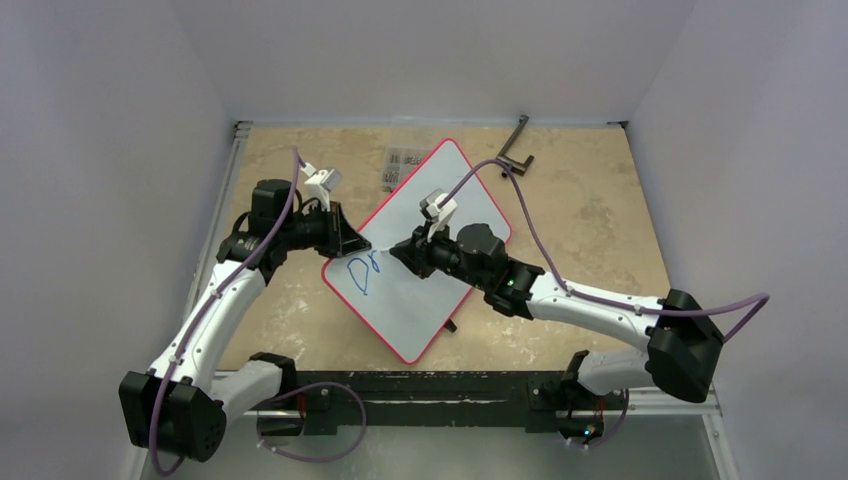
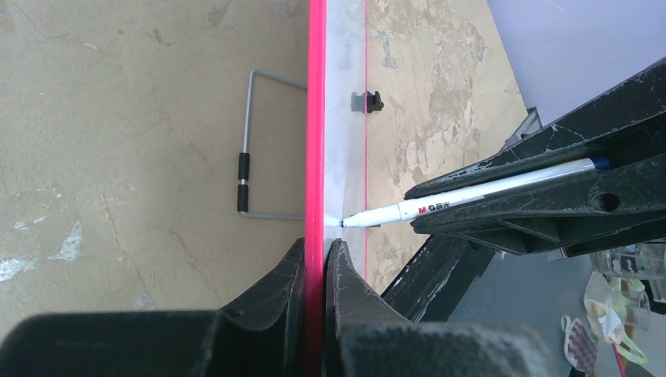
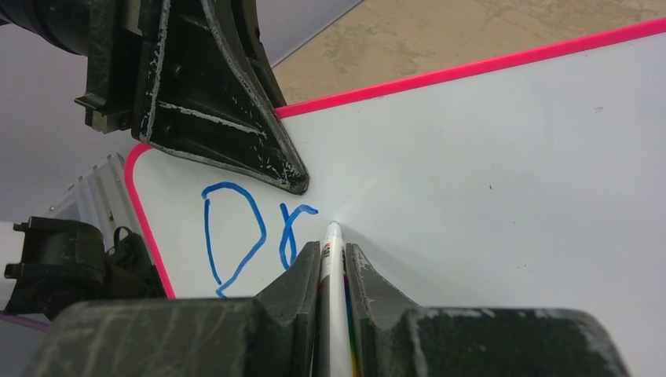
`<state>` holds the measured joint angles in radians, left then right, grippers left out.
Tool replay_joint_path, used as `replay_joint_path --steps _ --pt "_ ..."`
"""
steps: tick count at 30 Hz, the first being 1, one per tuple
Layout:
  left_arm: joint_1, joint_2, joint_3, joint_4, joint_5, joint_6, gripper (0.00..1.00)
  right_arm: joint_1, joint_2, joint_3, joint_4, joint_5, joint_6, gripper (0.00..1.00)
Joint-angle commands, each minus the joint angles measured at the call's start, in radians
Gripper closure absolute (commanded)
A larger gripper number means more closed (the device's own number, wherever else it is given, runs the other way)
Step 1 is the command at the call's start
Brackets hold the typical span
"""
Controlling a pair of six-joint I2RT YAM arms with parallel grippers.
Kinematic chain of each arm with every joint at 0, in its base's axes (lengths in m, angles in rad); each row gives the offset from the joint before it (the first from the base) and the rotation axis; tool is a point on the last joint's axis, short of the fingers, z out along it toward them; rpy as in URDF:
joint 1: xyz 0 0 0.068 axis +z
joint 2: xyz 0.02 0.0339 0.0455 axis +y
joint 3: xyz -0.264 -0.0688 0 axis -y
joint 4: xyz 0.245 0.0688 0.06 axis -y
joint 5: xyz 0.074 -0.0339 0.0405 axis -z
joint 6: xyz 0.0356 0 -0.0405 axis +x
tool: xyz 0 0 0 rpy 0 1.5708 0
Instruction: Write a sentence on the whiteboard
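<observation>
The whiteboard (image 1: 430,230), white with a thin red rim, lies tilted diagonally on the table. My left gripper (image 1: 352,243) is shut on its left edge; the left wrist view shows the red rim (image 2: 316,118) pinched between the jaws. My right gripper (image 1: 400,252) is shut on a white marker (image 3: 333,267), whose tip touches the board just right of the lettering. The sentence (image 3: 251,236) reads only "Dr" in blue; it also shows in the top view (image 1: 364,270).
A black L-shaped tool (image 1: 514,146) lies at the back of the table by the board's far corner. A small clear compartment box lies left of that corner. A wire handle with black grips (image 2: 247,149) lies beside the board.
</observation>
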<state>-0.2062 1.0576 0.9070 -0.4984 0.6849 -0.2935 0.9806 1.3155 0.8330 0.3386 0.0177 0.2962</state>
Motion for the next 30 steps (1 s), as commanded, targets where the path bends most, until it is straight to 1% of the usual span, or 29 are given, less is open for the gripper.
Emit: replay_joint_path --steps 1,6,13,23,30 --pt "-0.010 -0.006 -0.014 -0.029 -0.141 0.169 1.00 -0.002 -0.001 -0.022 0.017 0.066 0.007 1.00" --pt "-0.010 -0.006 -0.016 -0.028 -0.139 0.168 1.00 -0.003 -0.010 -0.018 0.002 0.107 0.015 1.00" --pt "-0.010 -0.005 -0.016 -0.028 -0.137 0.168 1.00 -0.007 0.000 0.014 -0.012 0.110 0.012 1.00" --pt "-0.010 -0.006 -0.015 -0.028 -0.136 0.168 1.00 -0.007 0.000 0.025 0.043 0.012 0.008 1.00" --pt "-0.010 -0.009 -0.014 -0.029 -0.137 0.168 1.00 -0.007 0.016 0.027 0.056 -0.016 -0.005 1.00"
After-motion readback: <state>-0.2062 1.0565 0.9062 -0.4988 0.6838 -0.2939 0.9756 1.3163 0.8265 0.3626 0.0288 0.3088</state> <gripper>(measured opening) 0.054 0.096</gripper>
